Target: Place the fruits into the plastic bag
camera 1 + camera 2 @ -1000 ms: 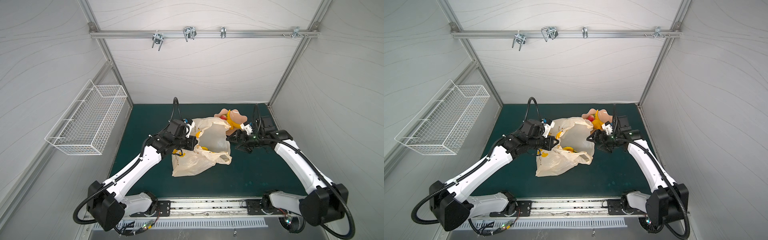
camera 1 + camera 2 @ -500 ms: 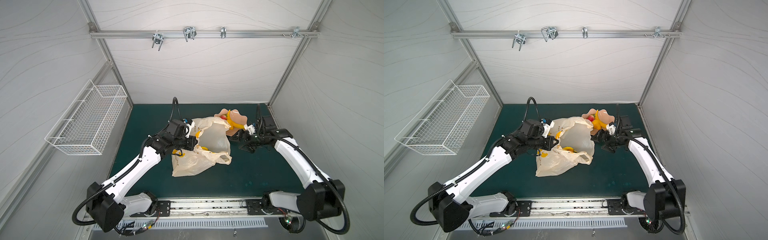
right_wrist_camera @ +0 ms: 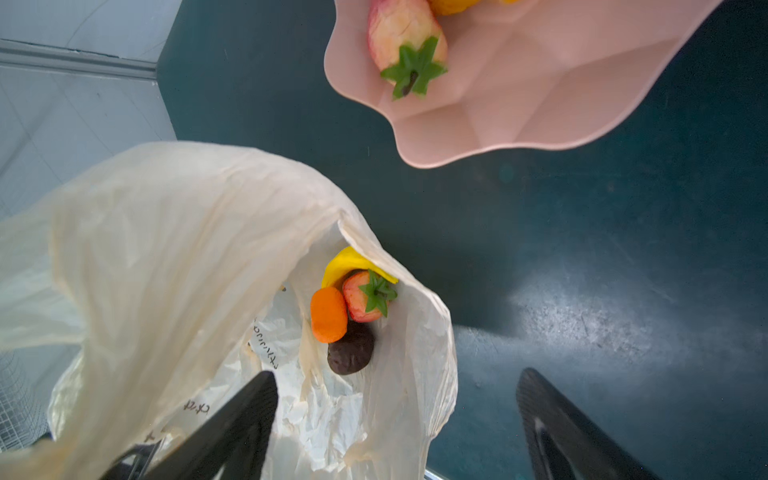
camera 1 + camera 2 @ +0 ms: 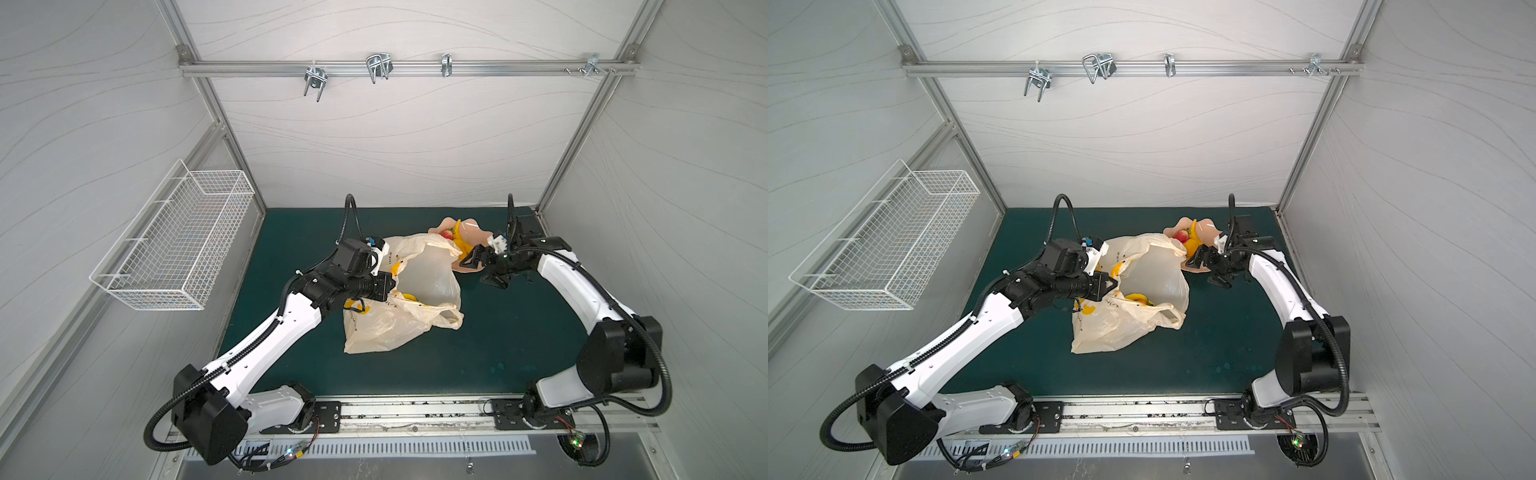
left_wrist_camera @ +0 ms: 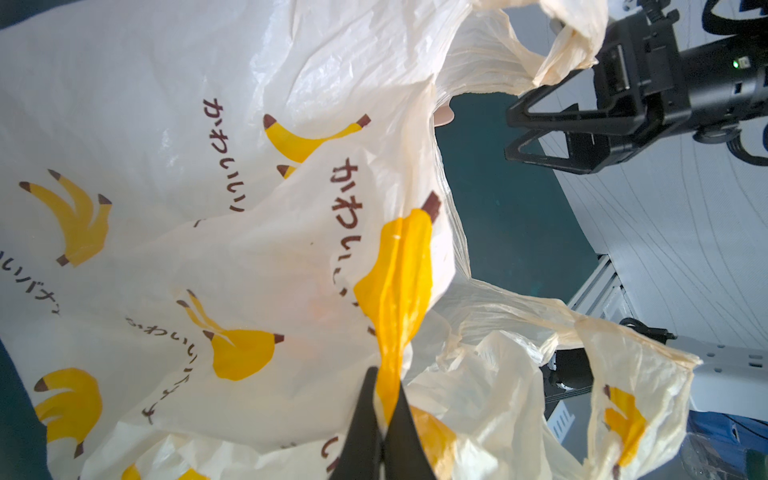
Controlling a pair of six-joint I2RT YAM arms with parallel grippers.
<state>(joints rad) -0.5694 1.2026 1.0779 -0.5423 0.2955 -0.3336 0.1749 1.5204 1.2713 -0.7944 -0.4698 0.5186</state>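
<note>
Fruits [image 4: 454, 237] not yet moved sit in the pink dish [image 4: 478, 229] at the back right of the tabletop [image 4: 511, 345], as both top views show. The bag [image 4: 432, 286] lies just beside the dish. Its long axis runs from its closed bottom near the front up toward the dish, and its mouth is lifted and faces up and to the right. The left hand [image 4: 391, 286] is pinched together on the near rim, propping the mouth. The right hand [image 4: 478, 272] hangs between mouth and dish, jaws apart, nothing in them.

From the left wrist, the fingers [image 5: 363, 424] clamp a fold of rim at a printed banana picture. Past the mouth, the right hand stands spread and empty.

From the right wrist, a strawberry [image 3: 365, 301], an orange [image 3: 328, 313] and a brown piece [image 3: 351, 353] lie together deep in the bag. A banana [image 3: 345, 262] is there too, mostly under a fold, so its axis cannot be told. In the dish a second strawberry [image 3: 405, 41] has its green cap turned toward the bag.

This looks like the reach back for another fruit. The right hand must go over the dish, close across the second strawberry's short width and carry it above the propped mouth.
</note>
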